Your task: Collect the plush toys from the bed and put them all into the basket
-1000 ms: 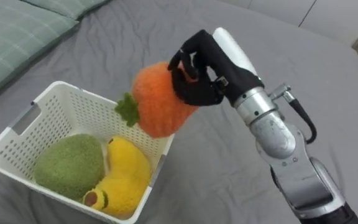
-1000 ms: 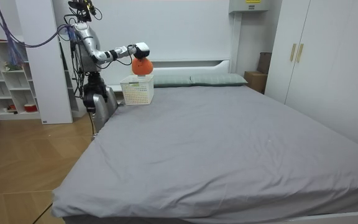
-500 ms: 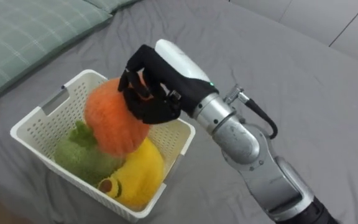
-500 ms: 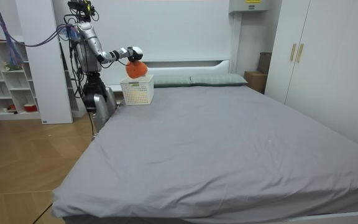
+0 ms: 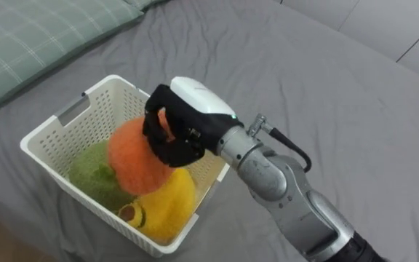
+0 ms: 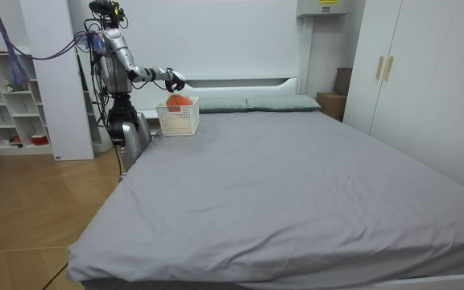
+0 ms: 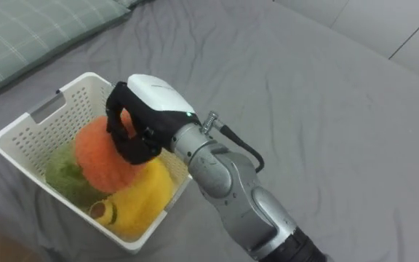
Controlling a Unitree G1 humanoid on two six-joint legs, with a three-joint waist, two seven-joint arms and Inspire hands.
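Inside the white basket (image 5: 58,126) on the bed (image 5: 326,94), near left, I have my right hand (image 5: 184,125) clenched round the orange plush toy (image 5: 131,159), which rests on the green toy (image 5: 92,176) and the yellow toy (image 5: 167,207).

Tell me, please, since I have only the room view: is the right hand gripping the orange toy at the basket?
Observer: Yes, the right hand has its fingers curled round the orange toy.
Operator: Is the toy inside the basket?
Observer: It sits low in the basket, against a green toy.
Operator: Is anything else in there?
Observer: A yellow toy, beside the orange one.
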